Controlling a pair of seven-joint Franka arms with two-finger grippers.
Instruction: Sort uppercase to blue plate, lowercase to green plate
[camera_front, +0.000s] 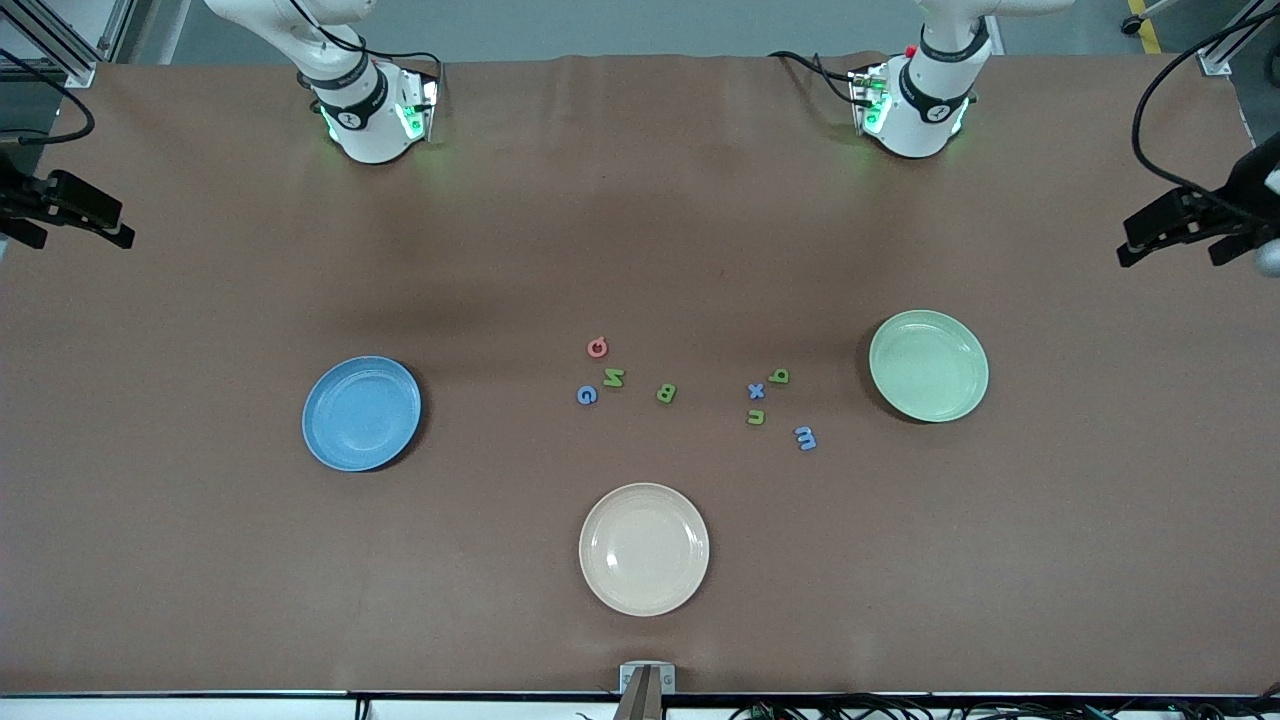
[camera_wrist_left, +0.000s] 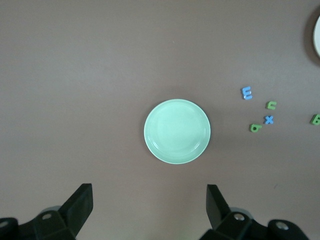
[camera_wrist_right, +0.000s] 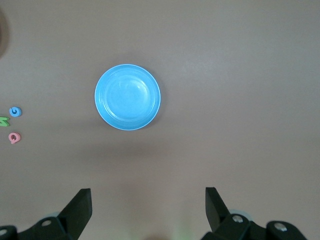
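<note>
My left claw (camera_wrist_left: 147, 205) hangs wide open and empty above the green plate (camera_wrist_left: 177, 131); my right claw (camera_wrist_right: 147, 207), likewise, above the blue plate (camera_wrist_right: 127, 97). Letters (camera_front: 600, 375) lie mid-worktop (camera_front: 200, 560).

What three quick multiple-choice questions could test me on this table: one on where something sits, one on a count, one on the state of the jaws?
1. Which plate lies nearest the front camera?
A. blue
B. cream
C. green

2. How many letter pieces lie on the table?
A. five
B. eight
C. ten

3. How do both arms' jaws stand?
A. open, holding nothing
B. shut on a letter
C. shut on a plate

Answers:
1 B: the cream plate sits lowest in the front view, below the blue plate and green plate.
2 B: four near the pink Q, four near the blue m.
3 A: left gripper and right gripper show wide, bare gaps.
</note>
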